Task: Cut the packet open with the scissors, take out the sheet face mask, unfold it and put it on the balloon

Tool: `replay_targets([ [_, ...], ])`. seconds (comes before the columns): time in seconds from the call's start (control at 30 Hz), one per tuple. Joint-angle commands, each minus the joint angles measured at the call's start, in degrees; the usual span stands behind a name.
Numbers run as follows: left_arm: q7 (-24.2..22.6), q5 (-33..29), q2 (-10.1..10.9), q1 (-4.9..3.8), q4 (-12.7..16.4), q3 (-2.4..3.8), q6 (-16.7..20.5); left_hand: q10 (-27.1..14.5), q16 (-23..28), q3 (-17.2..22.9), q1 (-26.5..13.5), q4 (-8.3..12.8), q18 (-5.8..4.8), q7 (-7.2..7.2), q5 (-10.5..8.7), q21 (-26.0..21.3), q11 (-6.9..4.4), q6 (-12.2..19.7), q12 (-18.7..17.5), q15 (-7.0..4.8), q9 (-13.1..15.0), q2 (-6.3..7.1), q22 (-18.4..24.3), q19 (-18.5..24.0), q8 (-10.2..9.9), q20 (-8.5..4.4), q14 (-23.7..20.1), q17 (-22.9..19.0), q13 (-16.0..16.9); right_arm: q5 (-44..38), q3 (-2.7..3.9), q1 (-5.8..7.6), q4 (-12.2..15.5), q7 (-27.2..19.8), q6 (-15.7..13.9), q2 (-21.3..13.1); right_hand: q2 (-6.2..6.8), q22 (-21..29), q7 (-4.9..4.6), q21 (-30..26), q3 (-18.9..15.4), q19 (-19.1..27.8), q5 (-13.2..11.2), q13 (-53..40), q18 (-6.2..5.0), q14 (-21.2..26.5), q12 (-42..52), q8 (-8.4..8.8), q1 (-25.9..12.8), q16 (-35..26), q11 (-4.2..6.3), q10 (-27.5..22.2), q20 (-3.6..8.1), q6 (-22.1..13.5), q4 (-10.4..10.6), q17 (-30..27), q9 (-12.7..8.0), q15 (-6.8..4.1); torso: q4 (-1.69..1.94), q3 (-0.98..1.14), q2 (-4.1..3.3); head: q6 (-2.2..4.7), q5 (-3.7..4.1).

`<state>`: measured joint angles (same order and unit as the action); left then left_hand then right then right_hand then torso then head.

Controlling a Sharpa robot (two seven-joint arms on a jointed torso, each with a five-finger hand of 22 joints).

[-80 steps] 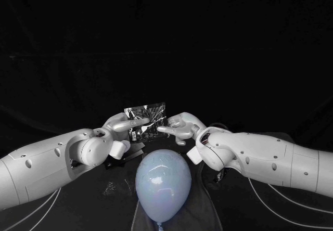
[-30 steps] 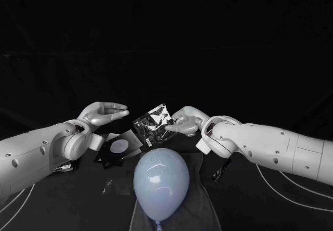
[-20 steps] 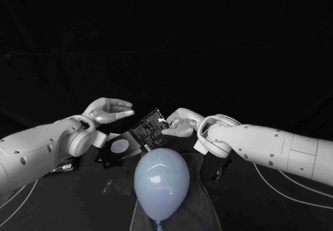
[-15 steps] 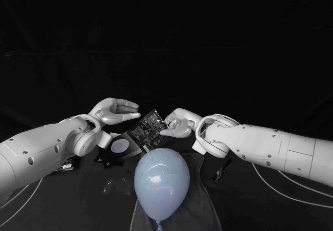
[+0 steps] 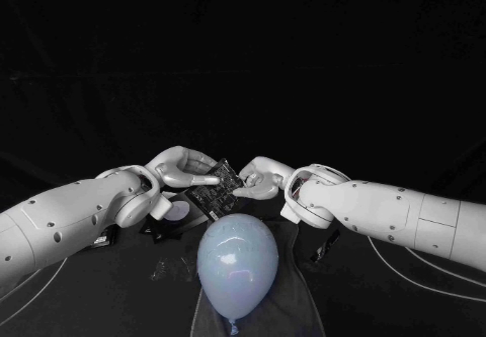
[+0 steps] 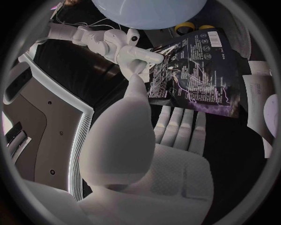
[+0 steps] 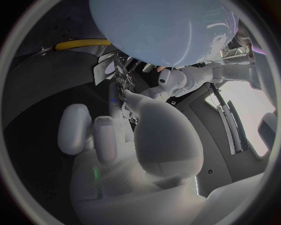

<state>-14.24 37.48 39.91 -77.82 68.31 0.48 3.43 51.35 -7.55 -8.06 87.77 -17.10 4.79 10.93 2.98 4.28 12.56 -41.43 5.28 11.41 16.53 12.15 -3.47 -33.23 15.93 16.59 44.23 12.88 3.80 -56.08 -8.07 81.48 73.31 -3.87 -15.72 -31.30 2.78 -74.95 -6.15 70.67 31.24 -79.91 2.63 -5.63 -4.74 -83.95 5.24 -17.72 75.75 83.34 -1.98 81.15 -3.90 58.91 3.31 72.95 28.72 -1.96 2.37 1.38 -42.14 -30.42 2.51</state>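
The dark foil packet (image 5: 215, 191) (image 6: 199, 70) hangs tilted above the table, just behind the pale blue balloon (image 5: 238, 263) (image 6: 149, 11). My right hand (image 5: 257, 181) (image 6: 120, 46) pinches the packet's right edge between thumb and finger. My left hand (image 5: 185, 169) (image 6: 153, 154) has reached the packet's upper left corner; its fingers (image 6: 175, 124) are stretched out against the foil, and no closed grip shows. In the right wrist view the packet (image 7: 120, 77) is an edge-on sliver between my right hand (image 7: 135, 140) and my left hand (image 7: 175, 82), under the balloon (image 7: 164, 33).
A dark piece with a round mark (image 5: 179, 211) lies on the table under the packet. Yellow scissor handles (image 6: 188, 26) sit beside the balloon. A dark cloth (image 5: 296, 288) lies under the balloon, a small clear scrap (image 5: 162, 267) to its left, cables at both sides.
My left hand let go of the packet, drew back to the left, then came back to the packet's upper left corner. The right hand kept hold and tilted the packet.
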Motion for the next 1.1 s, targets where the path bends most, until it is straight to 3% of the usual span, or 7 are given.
replay_targets([
  [0.03,1.44,2.7,-0.01,-0.15,0.13,0.05,-3.6,1.42,-0.71,1.33,0.63,0.2,1.21,3.27,-0.23,0.87,-0.39,-1.35,0.52,-0.44,0.22,-2.48,-0.39,-4.08,0.75,-0.04,1.67,0.31,0.1,-0.9,0.07,0.06,0.31,-0.44,-1.23,-0.18,-0.68,-5.15,0.14,0.36,3.24,-0.31,0.16,-0.07,0.38,-2.84,-0.39,-0.09,0.06,0.25,0.22,0.82,0.02,-0.14,-2.77,0.06,0.13,-0.3,-0.03,0.04,0.02,-0.1,-0.06],
  [0.13,1.78,2.74,-0.07,-0.15,-0.1,0.05,-4.11,3.11,-1.64,2.79,2.11,0.49,2.27,3.01,-0.25,2.0,-0.95,-2.71,0.79,-1.14,0.28,-4.86,-0.84,-9.3,1.35,-0.03,3.79,0.72,0.06,-0.77,0.08,0.05,0.65,-0.75,-1.72,-0.41,-0.68,-5.15,0.14,0.36,3.24,-0.31,0.16,-0.07,0.38,-2.84,-0.39,-0.09,0.06,0.25,0.22,0.82,0.02,-0.14,-2.77,0.06,0.13,-0.3,-0.07,0.03,-0.02,-0.17,-0.13],
  [0.4,2.33,2.04,-0.36,-0.15,-0.43,0.04,-4.97,7.95,-3.57,6.07,7.78,1.59,4.28,1.51,-0.22,3.25,-2.66,-6.85,1.77,-2.85,0.25,-9.65,-0.97,-12.43,2.64,-0.06,8.21,1.77,0.23,-0.28,0.09,0.05,1.59,-1.49,-3.17,-0.92,-0.66,-5.19,0.14,0.42,3.37,-0.34,0.16,-0.1,0.39,-2.84,-0.39,-0.13,-0.03,0.26,0.23,0.87,0.02,-0.16,-2.91,0.07,0.17,-0.31,-0.05,0.05,-0.02,-0.83,-0.46],
  [0.5,2.53,1.96,-0.47,-0.15,-0.51,0.03,-5.04,10.26,-4.42,8.3,10.66,1.42,5.22,0.33,-0.19,3.96,-3.78,-9.43,1.91,-3.84,0.12,-11.76,-1.12,-14.07,3.21,-0.15,10.16,2.31,0.1,0.21,0.1,0.04,1.81,-1.77,-3.9,-0.97,-0.66,-5.19,0.14,0.42,3.37,-0.34,0.16,-0.1,0.39,-2.84,-0.39,-0.13,-0.03,0.26,0.23,0.87,0.02,-0.16,-2.91,0.07,0.17,-0.31,-0.01,0.07,0.02,-0.31,-0.55],
  [0.97,2.68,2.07,-0.61,-0.14,-1.07,0.0,-4.21,20.52,-6.13,19.11,13.37,1.27,5.75,-2.18,-0.25,8.2,-6.89,-17.04,0.32,-6.95,0.69,-11.38,-1.96,-23.48,5.16,-4.28,17.78,4.46,0.03,3.29,0.19,0.03,1.75,-2.93,-6.8,-1.0,-0.63,-4.74,0.09,-0.51,3.77,0.15,0.17,-0.17,0.18,-2.7,-0.47,-0.17,-0.4,0.01,0.19,0.85,0.02,-0.31,-3.25,-0.59,0.27,-0.29,0.0,-0.03,0.0,-0.56,-0.58],
  [1.07,2.63,1.8,-0.56,-0.14,-1.08,0.0,-4.33,21.14,-5.97,20.55,13.14,1.47,5.73,-2.38,-0.21,8.38,-7.11,-17.05,0.09,-7.12,0.99,-11.07,-1.99,-23.68,5.36,-4.56,18.16,4.57,0.0,5.53,0.19,0.03,1.38,-3.64,-7.01,-0.85,0.57,-1.66,-1.15,-6.69,4.26,3.6,0.21,0.47,-1.01,-1.08,-1.88,0.89,-1.7,-2.73,-1.02,-3.18,-0.44,-2.92,-4.13,-6.38,0.12,0.6,0.01,-0.05,-0.01,-0.68,-0.46],
  [1.1,2.59,1.64,-0.52,-0.14,-1.07,-0.01,-4.3,21.62,-5.61,21.83,12.64,1.57,5.64,-2.48,-0.18,8.35,-7.19,-17.12,-0.18,-7.13,1.27,-10.45,-1.93,-23.51,5.56,-4.59,18.17,4.61,-0.01,6.3,0.19,0.03,1.19,-3.95,-7.0,-0.76,1.94,0.22,-2.91,-10.51,3.64,5.9,0.27,1.35,-1.47,-0.01,-1.82,2.87,-3.52,-4.2,-2.41,-8.01,-1.31,-6.12,-3.73,-9.11,-0.71,2.01,-0.01,-0.04,-0.01,-0.79,-0.42],
])
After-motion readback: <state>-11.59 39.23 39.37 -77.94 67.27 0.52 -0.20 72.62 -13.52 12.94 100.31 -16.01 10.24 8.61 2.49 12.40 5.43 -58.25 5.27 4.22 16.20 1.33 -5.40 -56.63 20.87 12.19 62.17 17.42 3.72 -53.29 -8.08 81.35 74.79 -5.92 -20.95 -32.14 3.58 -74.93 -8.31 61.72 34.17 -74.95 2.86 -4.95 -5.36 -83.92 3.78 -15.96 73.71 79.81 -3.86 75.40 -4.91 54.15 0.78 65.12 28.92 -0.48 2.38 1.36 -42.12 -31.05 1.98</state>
